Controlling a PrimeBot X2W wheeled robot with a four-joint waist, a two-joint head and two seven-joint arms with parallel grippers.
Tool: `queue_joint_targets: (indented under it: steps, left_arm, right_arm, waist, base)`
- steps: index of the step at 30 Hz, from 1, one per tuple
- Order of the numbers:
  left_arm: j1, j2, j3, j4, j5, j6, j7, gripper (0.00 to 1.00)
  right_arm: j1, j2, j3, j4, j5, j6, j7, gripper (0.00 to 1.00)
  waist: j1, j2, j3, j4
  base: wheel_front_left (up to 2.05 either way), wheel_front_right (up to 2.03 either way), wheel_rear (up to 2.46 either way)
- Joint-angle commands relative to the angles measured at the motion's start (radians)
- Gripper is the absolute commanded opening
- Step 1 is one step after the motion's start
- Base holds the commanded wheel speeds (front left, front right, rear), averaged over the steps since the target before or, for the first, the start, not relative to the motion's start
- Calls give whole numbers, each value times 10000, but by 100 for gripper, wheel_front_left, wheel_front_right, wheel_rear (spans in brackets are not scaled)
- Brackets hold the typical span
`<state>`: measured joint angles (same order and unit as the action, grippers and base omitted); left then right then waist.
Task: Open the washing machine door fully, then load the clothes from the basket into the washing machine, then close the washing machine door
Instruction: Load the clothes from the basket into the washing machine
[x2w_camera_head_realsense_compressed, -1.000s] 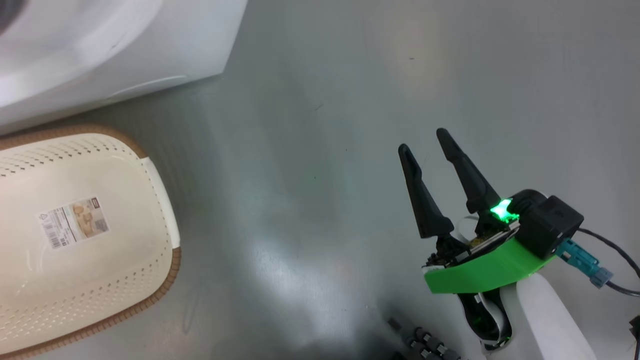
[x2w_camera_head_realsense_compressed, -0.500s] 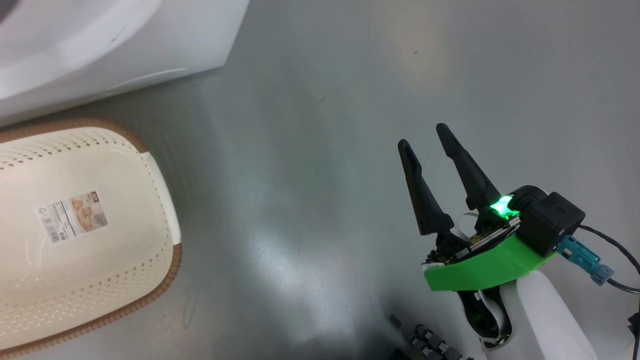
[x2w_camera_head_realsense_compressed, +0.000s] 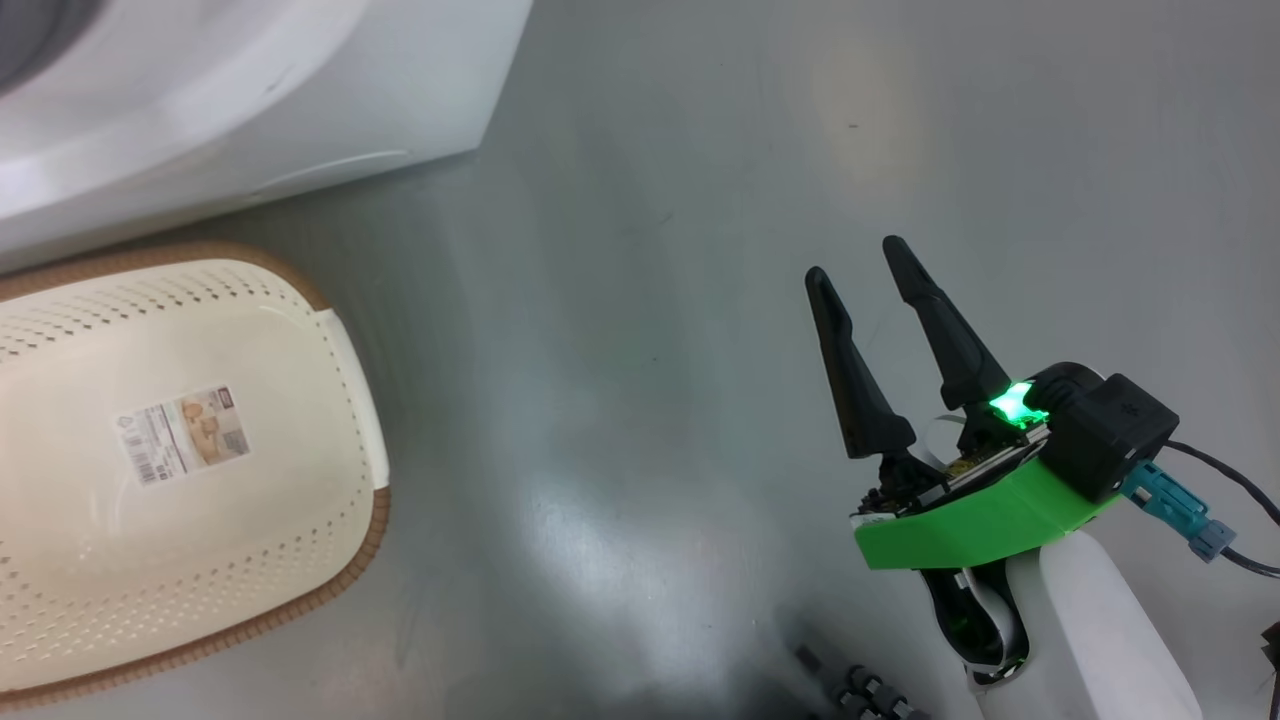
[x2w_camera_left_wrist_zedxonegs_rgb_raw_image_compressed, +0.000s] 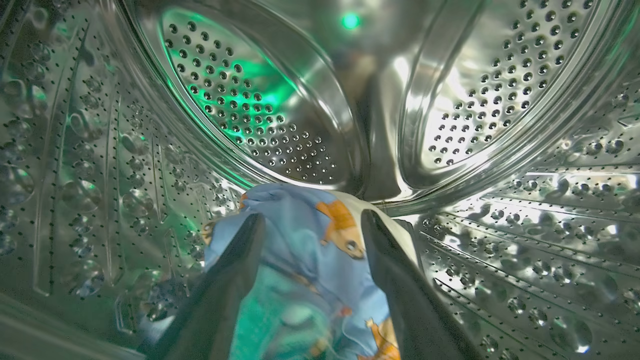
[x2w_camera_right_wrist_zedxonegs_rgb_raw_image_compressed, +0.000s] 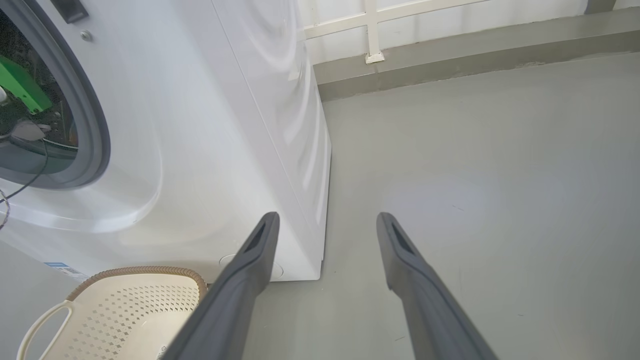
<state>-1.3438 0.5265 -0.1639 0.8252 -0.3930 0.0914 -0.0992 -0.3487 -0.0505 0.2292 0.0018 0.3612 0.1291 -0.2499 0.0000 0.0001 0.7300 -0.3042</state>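
In the left wrist view my left gripper (x2w_camera_left_wrist_zedxonegs_rgb_raw_image_compressed: 311, 217) is deep inside the washing machine's steel perforated drum (x2w_camera_left_wrist_zedxonegs_rgb_raw_image_compressed: 250, 110). Its fingers stand open, and the clothes (x2w_camera_left_wrist_zedxonegs_rgb_raw_image_compressed: 305, 250), light blue with orange patches, lie loose between them on the drum floor. The white washing machine (x2w_camera_head_realsense_compressed: 300, 110) fills the head view's top left. The basket (x2w_camera_head_realsense_compressed: 340, 340) sits on the floor before it, with a label inside. My right gripper (x2w_camera_head_realsense_compressed: 854, 260) hangs open over bare floor to the right of the basket. The washing machine door is out of view.
In the right wrist view, my right gripper (x2w_camera_right_wrist_zedxonegs_rgb_raw_image_compressed: 327, 216) points past the machine's right corner (x2w_camera_right_wrist_zedxonegs_rgb_raw_image_compressed: 320, 200), and the basket (x2w_camera_right_wrist_zedxonegs_rgb_raw_image_compressed: 125, 305) is at the lower left. My left arm's green part (x2w_camera_right_wrist_zedxonegs_rgb_raw_image_compressed: 17, 85) shows inside the grey gasket opening. Grey floor (x2w_camera_right_wrist_zedxonegs_rgb_raw_image_compressed: 475, 175) runs to a white wall.
The head camera has shifted a little, so the basket and the machine sit further right in its view. My right gripper hangs open as before.
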Motion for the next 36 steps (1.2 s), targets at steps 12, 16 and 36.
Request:
queue_joint_targets:
  steps: [12, 16, 36]
  left_arm:
    - [3197, -441, 323, -2172, -451, 739, -1295, 100]
    - [4451, -848, 407, -3369, -579, 1128, -1424, 100]
    - [10707, -2231, -46, -8449, 65, 2593, -1619, 100]
  right_arm:
    - [571, 3, -241, -128, -436, 16, -118, 100]
    - [781, 3, -556, -181, -573, 16, -118, 100]
    - [1650, 3, -1063, 27, -1659, 16, 33, 100]
  waist:
    - [0, -1, -893, 741]
    - [0, -1, -1162, 1104]
    - [0, -1, -3271, 2492]
  base:
    - [0, 0, 0]
    - [0, 0, 0]
    - [0, 0, 0]
